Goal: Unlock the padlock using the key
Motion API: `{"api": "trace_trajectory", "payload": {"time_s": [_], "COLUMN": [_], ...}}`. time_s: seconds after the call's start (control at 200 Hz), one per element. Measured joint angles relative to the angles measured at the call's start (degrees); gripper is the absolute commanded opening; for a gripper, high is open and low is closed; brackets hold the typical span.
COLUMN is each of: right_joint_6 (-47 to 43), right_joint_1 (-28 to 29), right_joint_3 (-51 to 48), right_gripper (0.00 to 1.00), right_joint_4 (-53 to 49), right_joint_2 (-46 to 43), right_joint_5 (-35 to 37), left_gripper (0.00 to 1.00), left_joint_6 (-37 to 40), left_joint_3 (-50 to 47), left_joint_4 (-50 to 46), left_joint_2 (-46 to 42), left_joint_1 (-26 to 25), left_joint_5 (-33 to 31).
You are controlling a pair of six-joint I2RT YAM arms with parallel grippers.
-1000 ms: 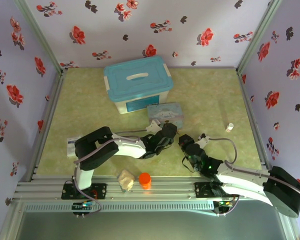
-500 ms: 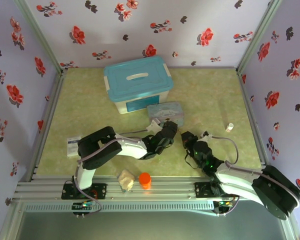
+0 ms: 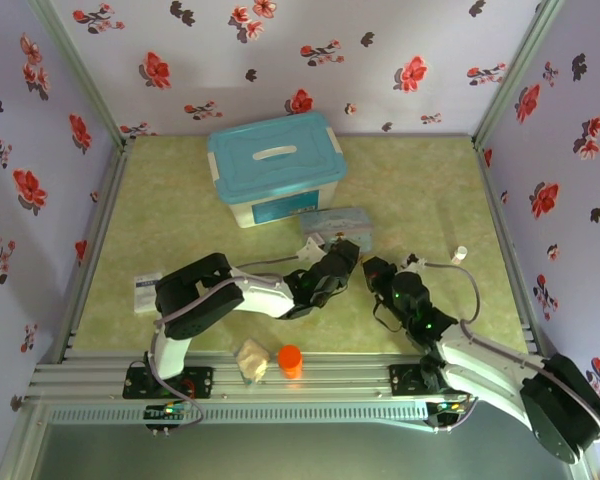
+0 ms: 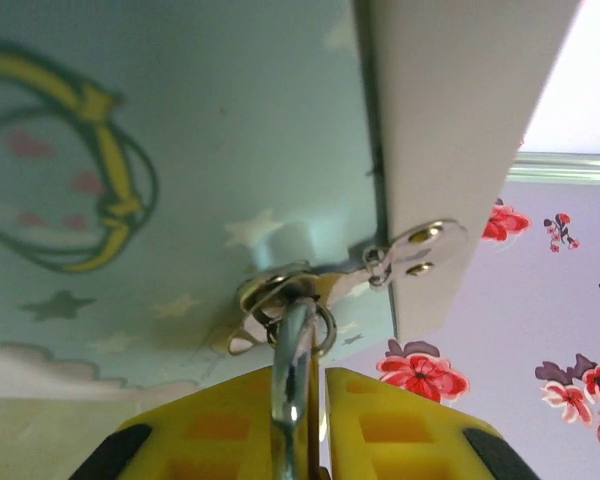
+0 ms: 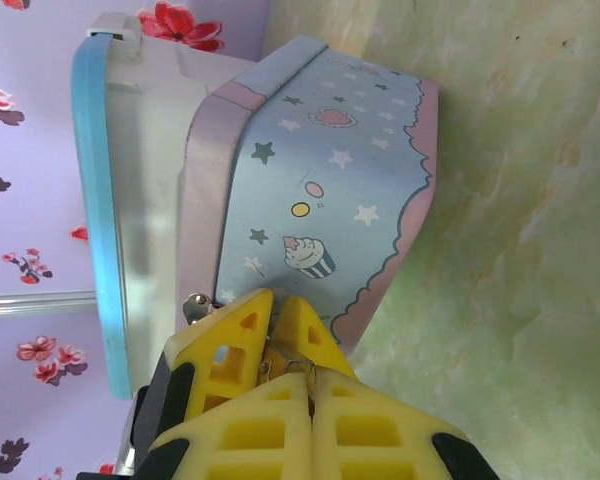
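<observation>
The pale-blue cartoon tin (image 3: 337, 226) stands tipped on its edge in front of both grippers. In the left wrist view the padlock (image 4: 296, 352) shows as a silvery shackle threaded through the tin's (image 4: 130, 120) brass latch ring, with a brass edge beside it. My left gripper (image 4: 315, 400) is shut on it. From the right wrist I see the left fingers (image 5: 242, 325) holding the brass padlock body (image 5: 272, 362) against the tin (image 5: 330, 190). My right gripper (image 5: 311, 376) is shut, tips at the padlock, and a thin silvery sliver of the key (image 5: 298, 364) pokes out. Both grippers (image 3: 342, 262) (image 3: 376, 272) meet in front of the tin.
A white storage box with a teal lid (image 3: 275, 170) stands just behind the tin. An orange cylinder (image 3: 290, 360) and a beige lump (image 3: 250, 360) sit near the front rail. A small white tube (image 3: 460, 253) lies at the right, a paper card (image 3: 143, 290) at the left.
The tin has shifted slightly right. My right gripper has moved up and in to the left gripper's tips.
</observation>
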Motion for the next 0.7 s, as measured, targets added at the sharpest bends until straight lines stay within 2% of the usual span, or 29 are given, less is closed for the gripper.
{"api": "trace_trajectory", "payload": {"time_s": [0.2,0.3,0.375,0.445,0.495,0.575,0.7], "right_joint_6": [7.2,9.0,8.8,6.7,3.8,-2.4,-16.2], "right_joint_1": [-1.0,-1.0,-1.0,-1.0,-1.0,-1.0,-0.5], "right_joint_3": [-2.0,-2.4,-2.4,-1.9,-1.0,1.9,10.2], "right_gripper": [0.00,0.00,0.20,0.39,0.50,0.57,0.58], "right_joint_4": [15.5,17.9,16.6,11.2,3.5,-10.2,-29.7], "right_joint_2": [13.6,17.2,16.2,12.2,7.7,0.7,-4.8], "right_joint_5": [-1.5,-3.0,-3.6,-4.7,-4.9,-6.0,-7.3], "left_gripper": [0.00,0.00,0.00,0.00,0.00,0.00,0.00], "left_joint_6": [0.6,0.5,0.2,-0.4,-0.9,-1.4,-1.7], "left_joint_3": [-0.1,-0.8,-1.2,-1.5,-1.9,-3.6,-6.2], "left_joint_4": [0.4,0.4,0.7,1.5,2.2,2.6,2.0], "left_joint_2": [2.1,3.0,3.0,2.9,2.4,0.8,-1.7], "left_joint_1": [0.9,0.9,0.9,0.9,0.9,0.9,1.0], "left_joint_5": [-0.5,-0.2,0.1,1.4,2.3,3.9,7.8]}}
